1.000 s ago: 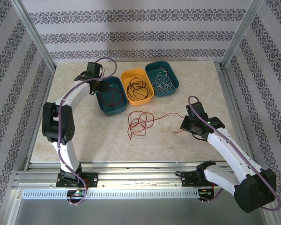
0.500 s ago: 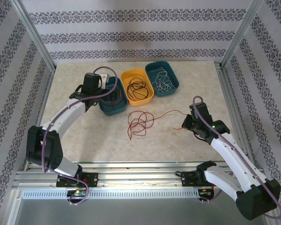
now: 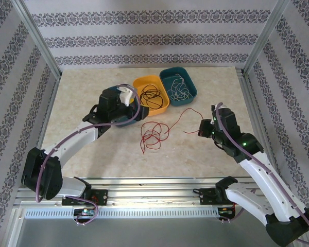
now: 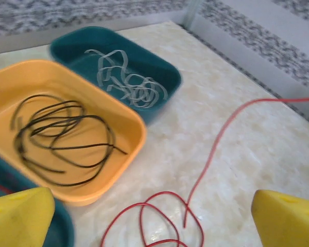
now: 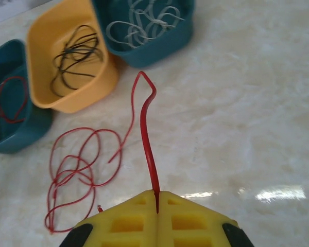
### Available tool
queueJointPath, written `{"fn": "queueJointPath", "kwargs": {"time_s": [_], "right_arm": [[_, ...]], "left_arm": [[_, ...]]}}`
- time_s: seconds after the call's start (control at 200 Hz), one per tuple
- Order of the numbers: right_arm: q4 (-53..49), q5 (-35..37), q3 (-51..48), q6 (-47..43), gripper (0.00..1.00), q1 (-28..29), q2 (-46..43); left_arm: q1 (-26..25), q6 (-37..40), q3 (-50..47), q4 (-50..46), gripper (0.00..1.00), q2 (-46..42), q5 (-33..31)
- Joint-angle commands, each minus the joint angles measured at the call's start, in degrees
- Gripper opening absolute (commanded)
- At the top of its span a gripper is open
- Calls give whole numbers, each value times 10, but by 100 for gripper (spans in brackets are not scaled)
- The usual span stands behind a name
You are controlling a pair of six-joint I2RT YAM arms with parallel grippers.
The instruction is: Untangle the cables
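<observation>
While scanning from the left, seeing the left gripper spread wide with nothing in it, hanging over the leftmost dark-teal plastic tray, a thin red wire loop lying inside. Next over, an orange-yellow plastic tray with a coiled thin black cable, then a second teal tray holding a bunched white cable. Down on the beige marble-look tabletop, just in front of the trays, a loose tangle of long thin red cable. Far right: right gripper clenched partway along that cable, strand arching up from the tangle to the fingers.
</observation>
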Motion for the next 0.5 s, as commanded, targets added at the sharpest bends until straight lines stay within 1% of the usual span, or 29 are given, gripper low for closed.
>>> {"fn": "queueJointPath", "kwargs": {"time_s": [0.0,0.02,0.07,0.16,0.275,0.295,0.37,0.42,0.47,0.495], "right_arm": [[24,-34,32,-47,1,22,11],[26,-37,37,-52,1,26,13],[31,-41,47,-62,1,36,19],[39,-44,65,-81,1,53,30],[49,-49,84,-98,1,66,44],[50,-50,87,-100,1,67,46],[52,-51,98,-106,1,70,56],[54,-52,103,-108,2,71,62],[58,-55,107,-111,1,73,66],[60,-56,109,-112,1,75,67]], "left_arm": [[-19,28,13,52,93,27,47],[-21,23,14,58,90,33,54],[-24,10,18,73,87,46,68],[-32,-5,18,98,84,66,80],[-44,-6,22,104,82,85,84],[-46,-6,23,105,80,89,86],[-52,-12,28,107,78,103,89],[-56,-18,30,113,74,110,94],[-60,-28,29,124,73,118,99],[-62,-32,29,131,69,122,100]]}}
